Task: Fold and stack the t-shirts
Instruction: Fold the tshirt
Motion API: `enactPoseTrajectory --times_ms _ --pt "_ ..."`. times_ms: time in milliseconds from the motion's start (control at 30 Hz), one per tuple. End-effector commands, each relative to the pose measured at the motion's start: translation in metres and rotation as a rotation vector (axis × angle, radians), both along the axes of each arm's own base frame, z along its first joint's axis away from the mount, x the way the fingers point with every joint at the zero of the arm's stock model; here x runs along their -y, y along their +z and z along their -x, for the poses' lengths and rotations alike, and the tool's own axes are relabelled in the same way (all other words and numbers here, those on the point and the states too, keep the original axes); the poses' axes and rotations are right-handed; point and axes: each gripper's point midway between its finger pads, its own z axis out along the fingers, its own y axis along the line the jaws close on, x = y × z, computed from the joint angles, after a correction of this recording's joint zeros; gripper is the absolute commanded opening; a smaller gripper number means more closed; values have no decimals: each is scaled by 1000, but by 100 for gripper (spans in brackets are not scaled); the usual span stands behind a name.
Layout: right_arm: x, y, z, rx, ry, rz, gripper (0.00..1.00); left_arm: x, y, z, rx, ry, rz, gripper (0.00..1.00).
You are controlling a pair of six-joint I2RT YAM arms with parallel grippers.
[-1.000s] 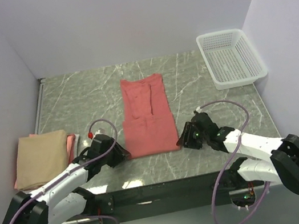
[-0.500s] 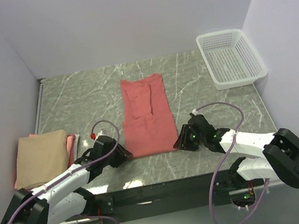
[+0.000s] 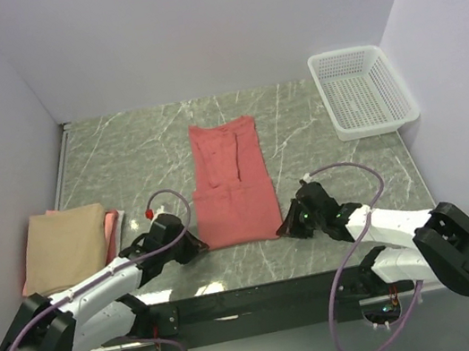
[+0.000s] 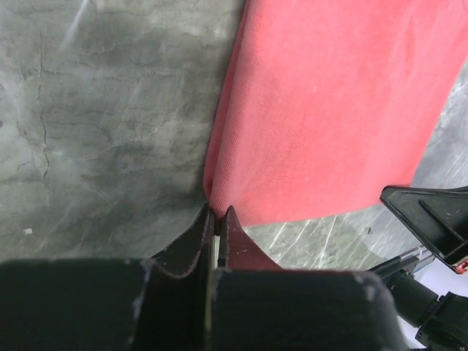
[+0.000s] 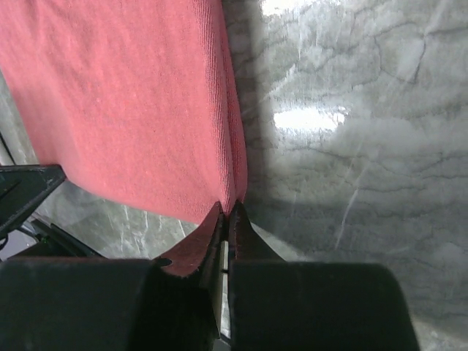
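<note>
Left jaws: drawn together, the two dark fingers [image 4: 179, 248] pressed flat against each other with only a hairline slit between them, clamped on the near left corner of the salmon-red t-shirt [image 3: 233, 185]. In the left wrist view the folded edge of that cloth [image 4: 322, 110] runs straight into the fingertips and spreads away ahead and to the right of them. Right jaws: likewise drawn together, fingers [image 5: 252, 248] closed on the near right corner of the same shirt; in the right wrist view the doubled edge of the cloth [image 5: 124, 95] meets the fingertips and spreads ahead and to the left. The shirt lies flat on the grey marbled desk [image 3: 130, 148] as a long narrow folded strip. Its near hem spans the gap between the two sets of jaws and its length extends away from both. Both jaws sit low at desk level, the left arm [image 3: 99, 286] and right arm [image 3: 389, 225] reaching in from either side. Well to the left of the left jaws, the tan-beige t-shirt [image 3: 67, 246] lies folded on top of the pink t-shirt [image 3: 113, 222], whose edge shows along the side nearer the jaws. Far ahead and to the right of the right jaws stands a white mesh basket [image 3: 363, 91].
</note>
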Motion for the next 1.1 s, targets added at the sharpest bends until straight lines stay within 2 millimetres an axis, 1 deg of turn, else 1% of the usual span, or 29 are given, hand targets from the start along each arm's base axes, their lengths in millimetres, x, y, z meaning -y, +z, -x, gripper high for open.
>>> enactPoseTrajectory --times_ms 0,33,100,133,167,233,267,300,367,400,433,467,500,533,567,600,667,700,767,800,833,867,900,933,967,1000,1033,1067 --pt "10 -4 12 -20 30 62 0 6 20 -8 52 -13 16 0" --pt "11 -3 13 -17 37 65 0 6 22 -7 57 -15 20 0" --pt "15 -4 22 -32 56 75 0 6 23 -1 47 -32 28 0" --pt "15 0 23 -14 65 68 0 8 26 2 54 -43 39 0" --pt "18 -2 29 -28 76 79 0 10 28 6 53 -61 48 0" --pt "17 6 33 -6 109 69 0 11 33 12 59 -85 53 0" --pt "20 6 39 -19 117 86 0 13 35 16 62 -99 52 0" --pt "18 17 37 14 122 71 0 14 41 16 73 -101 55 0" --pt "24 21 39 20 129 95 0 15 50 19 86 -111 63 0" --pt "22 33 34 55 128 89 0 17 59 16 106 -109 73 0" --pt "23 37 31 69 123 98 0 18 66 14 124 -111 76 0" --pt "26 40 31 71 123 114 0 17 68 13 127 -111 68 0" --pt "23 52 25 99 125 112 0 19 80 8 151 -111 76 0" --pt "25 57 20 116 117 128 0 20 83 7 153 -117 63 0" --pt "26 60 20 114 118 140 0 23 95 3 169 -121 70 1" --pt "24 73 13 141 114 139 0 25 100 1 174 -125 69 0" --pt "27 82 6 166 96 166 0 28 105 -3 181 -133 61 0" --pt "25 93 -1 191 91 165 0 31 115 -8 197 -134 70 0" --pt "25 100 -8 203 82 173 0 32 119 -15 204 -134 57 0" --pt "23 107 -16 213 84 178 0 35 130 -21 222 -133 71 0" --pt "22 111 -21 220 78 178 0 37 128 -26 216 -140 59 0" --pt "21 116 -27 227 75 176 0 37 131 -32 212 -139 68 0" --pt "18 123 -36 234 70 167 0 39 140 -38 226 -141 81 0" --pt "16 126 -42 245 74 167 0 41 141 -45 226 -149 78 0" --pt "15 131 -50 258 67 160 0 38 143 -54 229 -134 78 0" --pt "18 134 -65 256 49 169 0 42 153 -60 240 -146 99 0" --pt "16 136 -70 248 59 149 0 44 148 -70 229 -150 89 0" --pt "14 141 -80 263 54 131 0 38 149 -82 224 -127 90 0"
